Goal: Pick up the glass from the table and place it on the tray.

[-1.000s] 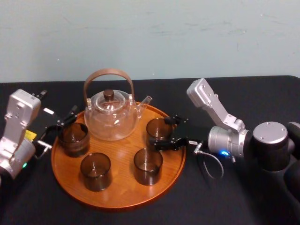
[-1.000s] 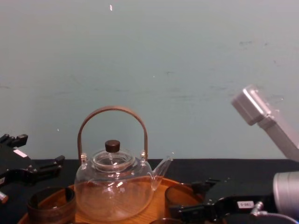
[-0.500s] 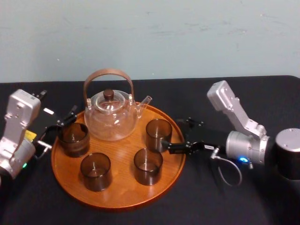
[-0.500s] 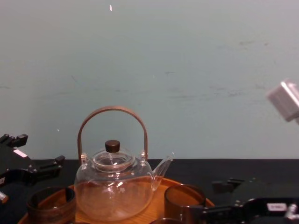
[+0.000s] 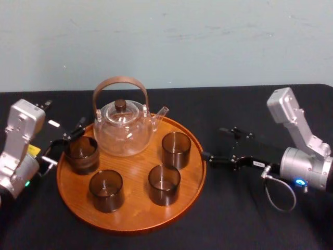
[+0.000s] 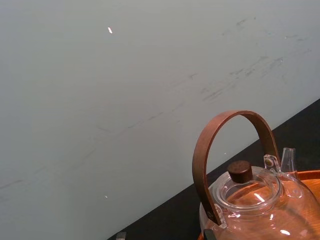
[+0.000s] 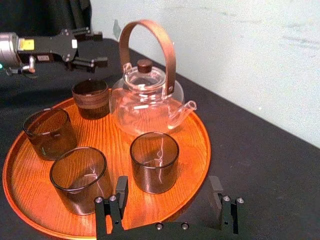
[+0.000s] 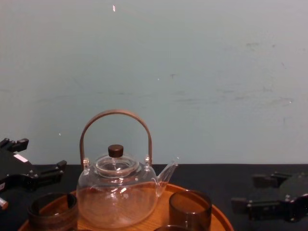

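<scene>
The glass (image 5: 176,149) stands upright on the tray (image 5: 130,221), in its right half and close to the rim. Its long axis is vertical, mouth up and base flat on the wood, and it is empty. The teapot (image 5: 124,130) stands at the back of the tray, just behind and to the left of the glass, with its spout pointing right toward the glass's side. Three other glasses (image 5: 164,183) also stand upright on the tray: one just in front of the task glass, one at front left and one at the left rim.

The right hand (image 5: 212,142) is off the tray, just beyond its right rim above the black desk (image 5: 250,219). Its fingers are spread wide, point toward the glass and hold nothing, with a clear gap to the glass. The left hand (image 5: 62,141) sits at the tray's left rim beside the leftmost glass, fingers apart and empty.

The head view gives the layout from above, with all four glasses. The chest view gives the glass's side profile, with straight walls and the spout tip above and to its left. The right wrist view looks past its own parted fingers at the glass, confirming no contact. The left wrist view takes in the teapot's arched handle and lid against the pale wall (image 6: 100,100).
</scene>
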### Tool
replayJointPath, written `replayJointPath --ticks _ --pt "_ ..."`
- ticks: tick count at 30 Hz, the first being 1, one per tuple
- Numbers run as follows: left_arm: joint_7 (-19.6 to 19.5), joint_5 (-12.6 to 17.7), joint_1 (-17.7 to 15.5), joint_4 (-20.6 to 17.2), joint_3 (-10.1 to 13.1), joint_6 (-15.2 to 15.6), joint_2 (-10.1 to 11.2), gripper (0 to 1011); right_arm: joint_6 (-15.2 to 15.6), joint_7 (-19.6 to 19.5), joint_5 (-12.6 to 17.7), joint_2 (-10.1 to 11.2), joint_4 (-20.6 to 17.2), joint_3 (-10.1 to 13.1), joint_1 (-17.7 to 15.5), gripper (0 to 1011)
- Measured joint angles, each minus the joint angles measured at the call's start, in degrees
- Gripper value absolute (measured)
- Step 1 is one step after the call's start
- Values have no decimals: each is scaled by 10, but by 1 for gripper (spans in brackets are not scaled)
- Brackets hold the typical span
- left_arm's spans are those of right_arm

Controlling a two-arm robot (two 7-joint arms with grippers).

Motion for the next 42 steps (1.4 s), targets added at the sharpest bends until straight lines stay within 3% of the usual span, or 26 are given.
replayJointPath --ticks 9,19,32,42 --pt "0 0 0 0 0 0 0 1001 -21 -30 21 14 -35 34 -33 1002" --pt "0 0 0 0 0 0 0 1001 -43 -124 12 -13 -47 87 -62 1002" --pt "0 0 0 0 0 0 0 1001 -47 -196 -35 -54 -3 112 -58 1002" --pt "0 0 0 0 0 0 0 1001 -53 -203 -55 -77 29 116 -53 1002"
